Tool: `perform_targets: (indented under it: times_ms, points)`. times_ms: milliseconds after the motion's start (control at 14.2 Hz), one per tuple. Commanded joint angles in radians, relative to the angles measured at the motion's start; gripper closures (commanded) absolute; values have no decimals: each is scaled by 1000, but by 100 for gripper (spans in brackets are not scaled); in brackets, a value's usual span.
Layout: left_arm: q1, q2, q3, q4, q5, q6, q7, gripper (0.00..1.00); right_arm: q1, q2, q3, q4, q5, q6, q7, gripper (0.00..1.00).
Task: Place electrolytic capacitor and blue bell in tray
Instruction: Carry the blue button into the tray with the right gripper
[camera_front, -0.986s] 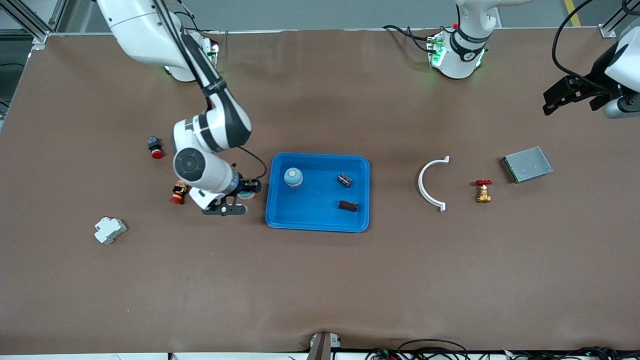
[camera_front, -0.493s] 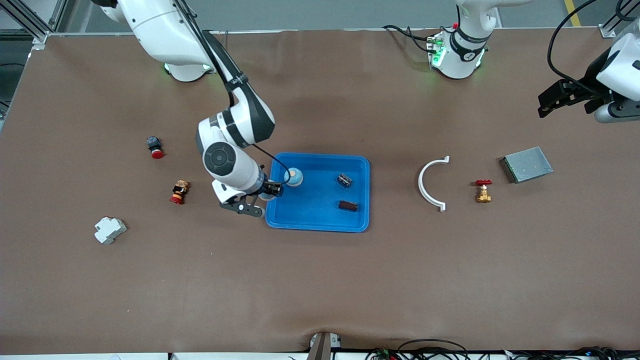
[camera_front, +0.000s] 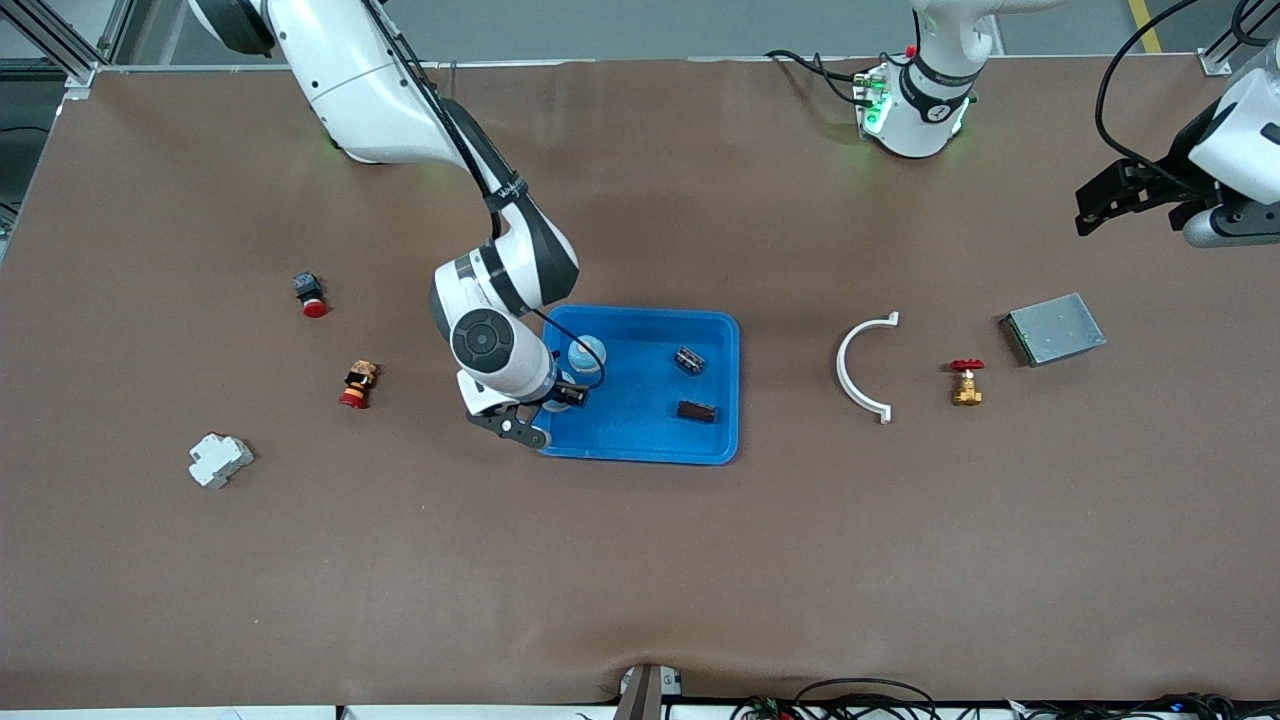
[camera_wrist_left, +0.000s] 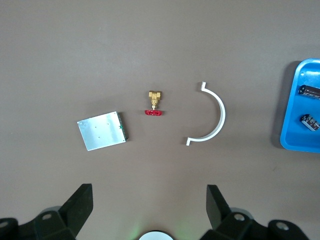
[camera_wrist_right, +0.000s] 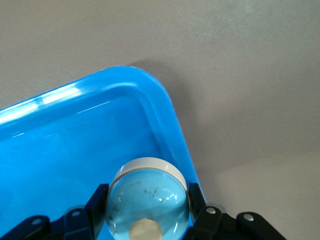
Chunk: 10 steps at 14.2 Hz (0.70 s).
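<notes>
Right wrist view: right tool (camera_wrist_right: 148, 212) clamped around blue bell (camera_wrist_right: 148, 204) over tray (camera_wrist_right: 165, 120).

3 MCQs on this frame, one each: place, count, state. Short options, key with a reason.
1. What is the right gripper over?
A. the tray's corner
B. the white arc
C. the metal box

2. How many dark capacitors lie in the tray?
A. none
B. two
C. four

3. How are the right gripper's fingers?
A. wide open, empty
B. shut on the blue bell
C. shut on the brass valve

Key:
1 A: it is over the tray's corner at the right arm's end.
2 B: two capacitors lie in it.
3 B: the right wrist view shows the fingers clamping the blue bell.
</notes>
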Motion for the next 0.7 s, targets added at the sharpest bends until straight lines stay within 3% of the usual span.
perform_targets:
  times_ms: [0, 282, 423, 634]
  points:
    - [8, 5, -1, -5, -20, 22, 23, 0, 27, 39, -7, 63, 18, -9, 54, 91]
    - [8, 17, 0, -16, -20, 34, 23, 0, 36, 68, -6, 91, 26, -9, 71, 92]
    - [7, 17, -1, -19, -20, 36, 23, 0, 36, 108, -4, 141, 98, -14, 72, 92]
    - [7, 17, -1, -18, -20, 45, 23, 0, 44, 111, -4, 143, 100, -14, 71, 92]
